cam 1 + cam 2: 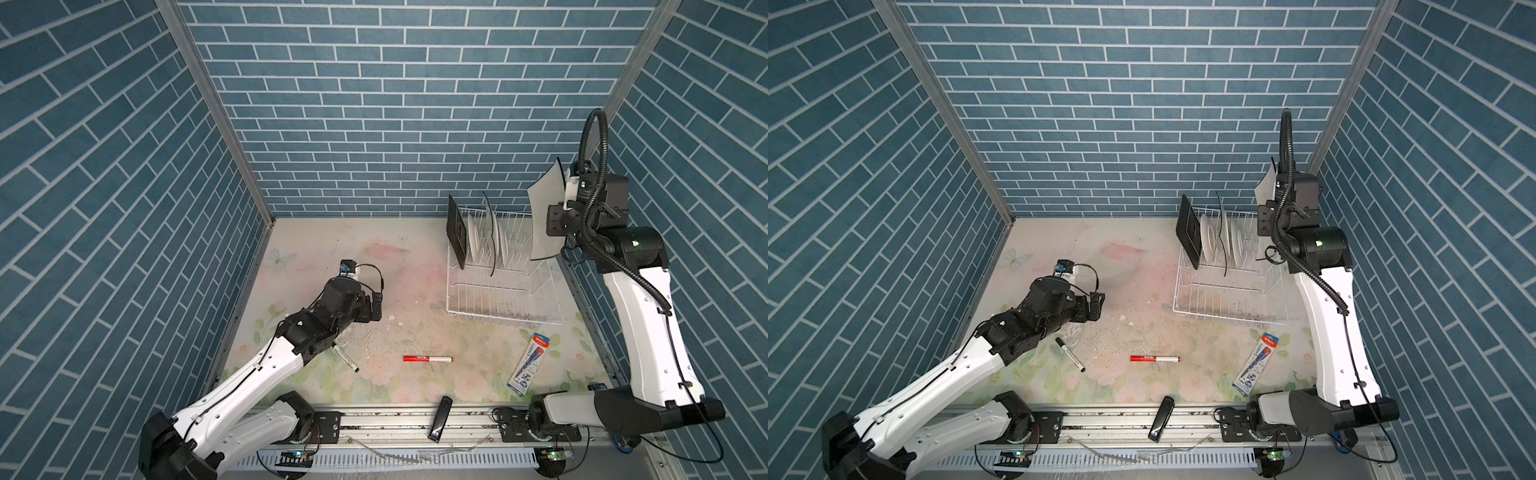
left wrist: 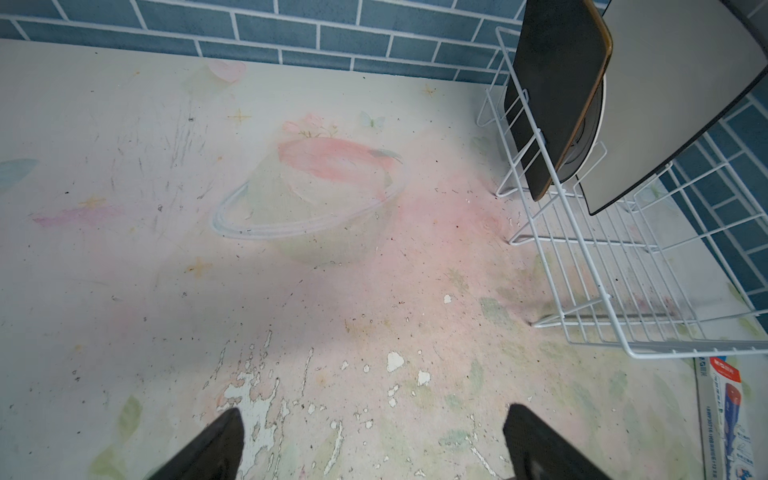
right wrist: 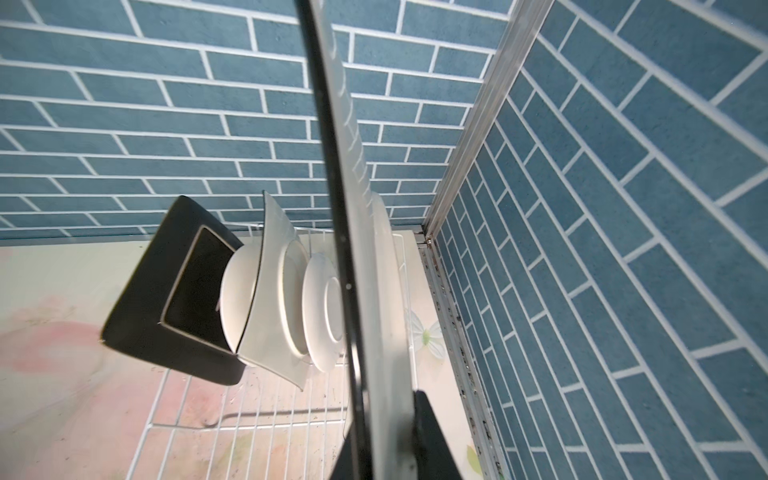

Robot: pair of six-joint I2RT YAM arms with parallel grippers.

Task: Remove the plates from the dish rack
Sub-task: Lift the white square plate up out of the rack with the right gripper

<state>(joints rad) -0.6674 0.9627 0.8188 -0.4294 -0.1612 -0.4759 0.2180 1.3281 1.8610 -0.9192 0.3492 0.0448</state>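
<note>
The white wire dish rack [image 1: 503, 291] [image 1: 1229, 295] [image 2: 623, 266] stands at the table's back right. Upright in it are a square black plate [image 1: 457, 232] [image 3: 178, 299] [image 2: 552, 95], a square white plate with a black rim [image 1: 490, 232] [image 3: 270, 324] and round white plates [image 1: 473, 235] [image 3: 320, 316]. My right gripper [image 1: 561, 208] [image 3: 386, 440] is shut on the edge of another black-rimmed square white plate [image 1: 546, 216] [image 1: 1266, 183] [image 3: 365, 249] [image 2: 673, 95], held upright above the rack's right end. My left gripper [image 1: 374, 307] [image 2: 374, 449] hangs open and empty over the mat, left of the rack.
A red marker [image 1: 428, 358] lies mid-table near the front. A black marker [image 1: 347, 359] lies by the left arm. A pen package [image 1: 528, 368] lies in front of the rack, and a black flat object [image 1: 439, 417] rests on the front rail. Brick walls close three sides.
</note>
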